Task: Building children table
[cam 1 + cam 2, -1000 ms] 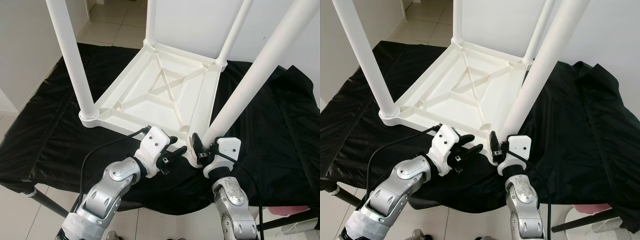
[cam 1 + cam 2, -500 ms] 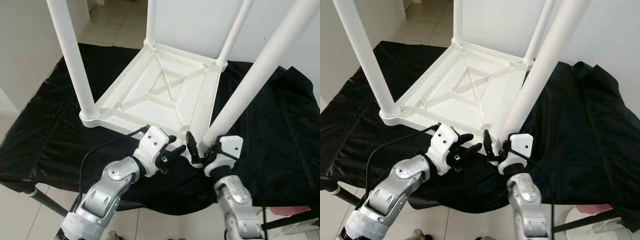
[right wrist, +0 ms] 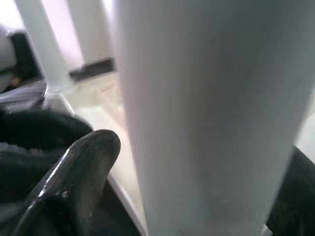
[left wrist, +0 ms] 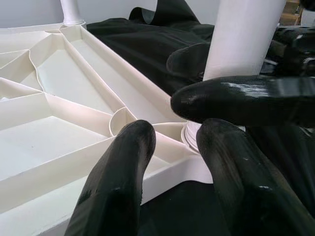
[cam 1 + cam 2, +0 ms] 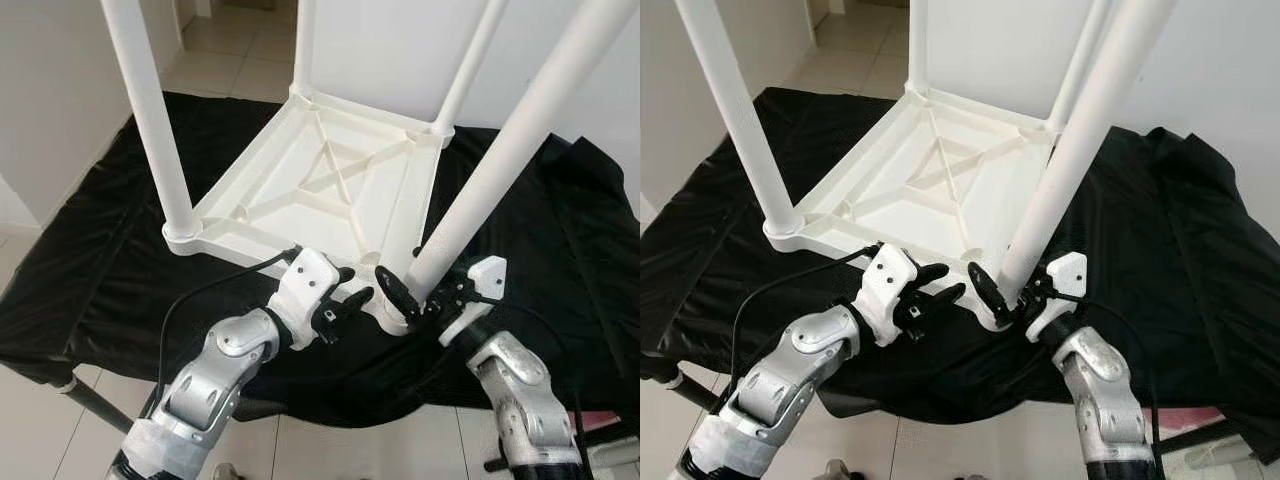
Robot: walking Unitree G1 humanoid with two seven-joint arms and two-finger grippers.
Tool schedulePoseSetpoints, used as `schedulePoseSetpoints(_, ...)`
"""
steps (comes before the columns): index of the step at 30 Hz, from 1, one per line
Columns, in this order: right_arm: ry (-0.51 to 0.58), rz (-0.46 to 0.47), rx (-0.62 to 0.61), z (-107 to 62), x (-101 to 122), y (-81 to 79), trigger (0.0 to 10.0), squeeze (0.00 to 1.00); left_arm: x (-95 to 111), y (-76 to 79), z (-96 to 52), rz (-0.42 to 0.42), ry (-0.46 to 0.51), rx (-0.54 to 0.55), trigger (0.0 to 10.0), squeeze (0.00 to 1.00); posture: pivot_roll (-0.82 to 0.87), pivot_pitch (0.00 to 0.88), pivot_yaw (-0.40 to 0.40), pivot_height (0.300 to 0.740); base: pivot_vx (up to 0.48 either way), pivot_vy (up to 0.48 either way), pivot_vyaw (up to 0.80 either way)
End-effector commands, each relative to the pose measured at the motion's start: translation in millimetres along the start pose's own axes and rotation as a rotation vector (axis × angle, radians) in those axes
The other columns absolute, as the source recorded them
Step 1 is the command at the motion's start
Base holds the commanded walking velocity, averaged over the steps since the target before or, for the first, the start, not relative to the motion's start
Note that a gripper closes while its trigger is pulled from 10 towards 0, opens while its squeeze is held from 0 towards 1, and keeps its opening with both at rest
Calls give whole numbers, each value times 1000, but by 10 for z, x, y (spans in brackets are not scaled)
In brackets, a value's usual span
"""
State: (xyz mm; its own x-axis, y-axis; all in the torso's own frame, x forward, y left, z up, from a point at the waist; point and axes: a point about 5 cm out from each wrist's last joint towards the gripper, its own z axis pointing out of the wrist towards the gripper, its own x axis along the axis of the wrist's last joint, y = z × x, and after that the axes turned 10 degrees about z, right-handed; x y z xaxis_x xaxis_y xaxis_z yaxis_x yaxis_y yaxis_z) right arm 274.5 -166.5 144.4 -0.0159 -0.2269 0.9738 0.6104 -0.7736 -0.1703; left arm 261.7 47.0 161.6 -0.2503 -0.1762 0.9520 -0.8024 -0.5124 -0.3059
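Note:
A white plastic children's table (image 5: 330,190) lies upside down on a black cloth, its legs pointing up. My right gripper (image 5: 416,291) straddles the foot of the near right leg (image 5: 500,150), one finger on each side. It is open: the right wrist view shows a thin gap between one finger (image 3: 78,177) and the leg (image 3: 206,113). My left gripper (image 5: 353,288) hovers open just left of that corner, over the table's near rim, holding nothing. The left wrist view shows its two fingers (image 4: 123,172) and a right-gripper finger (image 4: 236,98) against the leg (image 4: 241,34).
The black cloth (image 5: 90,270) covers a low stand whose front edge lies just under my forearms. The other legs rise at the near left (image 5: 150,120), far left (image 5: 305,40) and far right (image 5: 470,60). Tiled floor (image 5: 240,50) lies beyond.
My right wrist has swung out to the right, and its fingers went from beside the leg's foot to either side of it. The left gripper has barely moved.

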Motion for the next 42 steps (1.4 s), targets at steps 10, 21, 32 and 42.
schedulePoseSetpoints(10, -96, -12, 99, 90, -108, 187, 0, 0, -53, 52, -54, 3, -21, -54, 10000, 0, 33, 53, -74, 740, 0, 0, 0)
schedulePoseSetpoints(21, -97, -27, 105, 87, -95, 265, 0, 0, -66, 40, -84, 8, -25, -60, 10000, 0, 34, 42, -74, 740, 0, 0, 0)
schedulePoseSetpoints(32, -100, -76, -78, 96, -126, 331, 10000, 0, -77, 47, -48, 13, -27, -45, 10000, 0, 20, 37, -79, 740, 0, 0, 0)
schedulePoseSetpoints(42, -51, -56, -317, 40, -261, 122, 10000, 0, -94, 89, -56, 13, -33, -48, 10000, 0, 13, 36, -80, 740, 0, 0, 0)
